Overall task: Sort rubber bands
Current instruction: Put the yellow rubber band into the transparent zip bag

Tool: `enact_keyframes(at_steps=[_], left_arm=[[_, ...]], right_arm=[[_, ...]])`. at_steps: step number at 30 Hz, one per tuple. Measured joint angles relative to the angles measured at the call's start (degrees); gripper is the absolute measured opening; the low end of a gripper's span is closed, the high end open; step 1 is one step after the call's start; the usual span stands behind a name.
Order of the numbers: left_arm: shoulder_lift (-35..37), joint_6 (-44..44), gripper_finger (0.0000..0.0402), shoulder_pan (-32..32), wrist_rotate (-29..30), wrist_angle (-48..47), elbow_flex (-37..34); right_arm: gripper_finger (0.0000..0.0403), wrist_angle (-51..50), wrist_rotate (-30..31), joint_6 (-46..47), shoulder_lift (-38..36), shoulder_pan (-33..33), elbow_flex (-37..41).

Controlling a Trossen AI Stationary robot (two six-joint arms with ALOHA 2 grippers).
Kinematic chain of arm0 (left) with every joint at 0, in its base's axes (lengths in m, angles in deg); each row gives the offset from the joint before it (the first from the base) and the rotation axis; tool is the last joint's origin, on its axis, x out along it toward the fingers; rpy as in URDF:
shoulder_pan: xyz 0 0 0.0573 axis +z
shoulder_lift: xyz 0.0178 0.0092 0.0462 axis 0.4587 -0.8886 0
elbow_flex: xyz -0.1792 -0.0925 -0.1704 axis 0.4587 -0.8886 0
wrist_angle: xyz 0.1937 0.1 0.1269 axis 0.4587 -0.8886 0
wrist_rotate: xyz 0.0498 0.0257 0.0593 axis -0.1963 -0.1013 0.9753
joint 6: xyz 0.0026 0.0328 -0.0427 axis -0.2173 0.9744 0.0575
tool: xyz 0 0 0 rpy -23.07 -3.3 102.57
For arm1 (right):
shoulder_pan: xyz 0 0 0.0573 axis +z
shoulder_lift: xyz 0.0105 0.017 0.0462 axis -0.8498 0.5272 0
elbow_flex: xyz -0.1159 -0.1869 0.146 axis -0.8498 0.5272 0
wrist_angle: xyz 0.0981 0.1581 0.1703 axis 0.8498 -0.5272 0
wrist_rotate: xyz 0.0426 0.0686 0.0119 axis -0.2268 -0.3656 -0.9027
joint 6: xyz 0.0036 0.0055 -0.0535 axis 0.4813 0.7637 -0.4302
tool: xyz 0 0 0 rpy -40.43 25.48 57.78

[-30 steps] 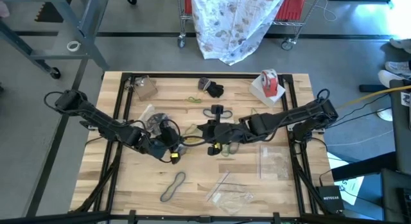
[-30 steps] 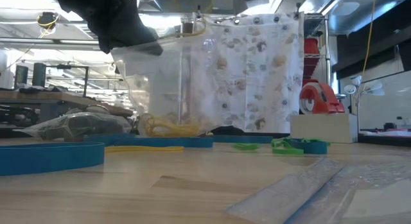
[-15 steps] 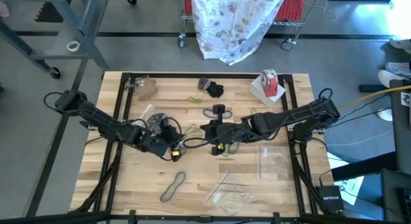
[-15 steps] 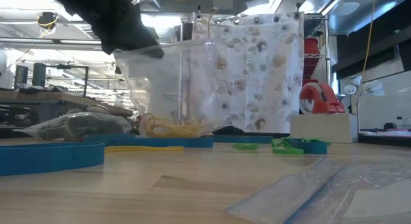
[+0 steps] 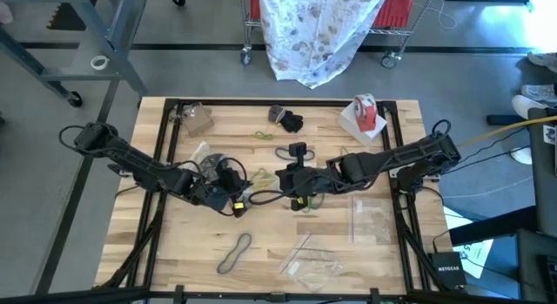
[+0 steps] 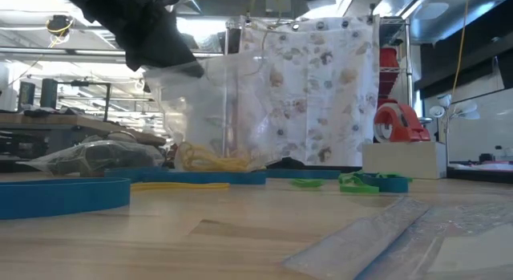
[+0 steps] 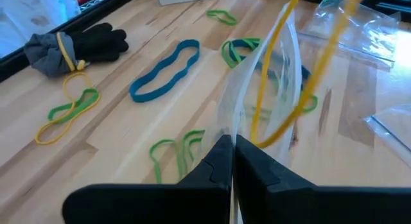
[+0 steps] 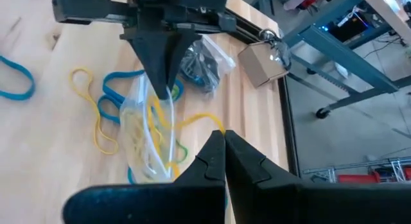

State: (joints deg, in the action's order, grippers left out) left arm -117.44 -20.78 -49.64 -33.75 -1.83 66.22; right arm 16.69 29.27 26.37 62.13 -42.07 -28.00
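At mid-table, the left gripper point(image 7: 232, 161) has its fingers pressed together on the edge of a clear plastic bag point(image 7: 270, 89) that hangs upright, yellow loops pooled inside. Facing it, the right gripper point(image 8: 224, 161) pinches a thin yellow rubber band point(image 8: 192, 120) that trails into the bag's mouth. Teal, green and yellow rubber bands point(image 7: 165, 78) lie loose on the wooden table point(image 5: 261, 269) around them. If the band snags on the mouth, it may spring back out, or tug the film from the left pinch.
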Motion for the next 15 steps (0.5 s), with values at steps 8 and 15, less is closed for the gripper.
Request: enact_keyframes(at_steps=[8, 15], left_arm=[[0.0, 2.8, 0.0001, -0.4, -0.1, 6.2, 0.0], [0.0, 1.9, 0.0001, -0.6, -0.1, 8.1, 0.0]], right_arm=[[0.0001, 6.9, -4.8, 0.6, 2.6, 0.0, 0.0], [0.0001, 8.1, -4.1, 4.9, 6.3, 0.0, 0.0]])
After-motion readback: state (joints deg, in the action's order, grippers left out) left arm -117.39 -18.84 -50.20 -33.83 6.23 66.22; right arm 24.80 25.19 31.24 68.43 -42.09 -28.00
